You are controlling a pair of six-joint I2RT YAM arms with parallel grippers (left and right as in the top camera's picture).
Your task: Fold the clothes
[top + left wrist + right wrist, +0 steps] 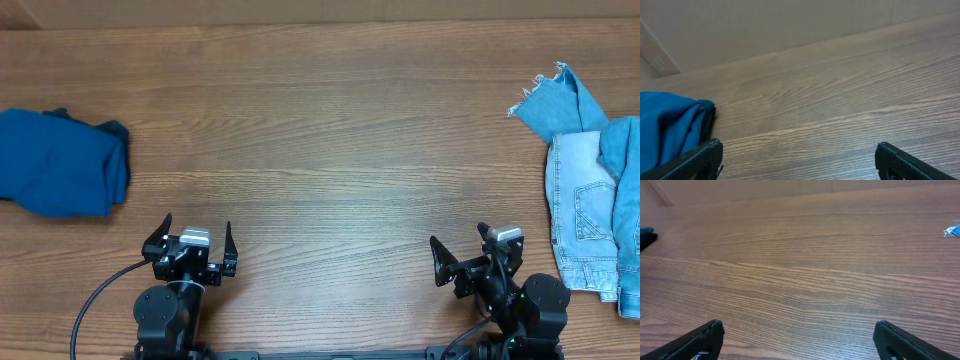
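We have both arms parked at the near edge of the bench point(330, 150), and neither holds anything. The left pincer point(196, 232) is spread wide, and so is the right pincer point(460, 248). Each wrist view shows bare wood between the fingers.

The denim point(585, 200) lies heaped at the right edge, well apart from the right pincer, with a frayed hem pointing far-left. The blue cloth point(60, 165) sits bunched at the left edge.

We judge the step in hand to be fetching a garment into the open middle. To do it well, we should take the denim by one layer at a hem or corner, not a handful. Then we drag it low and flat to the centre, so that the left pincer can reach the other corner and spread it.
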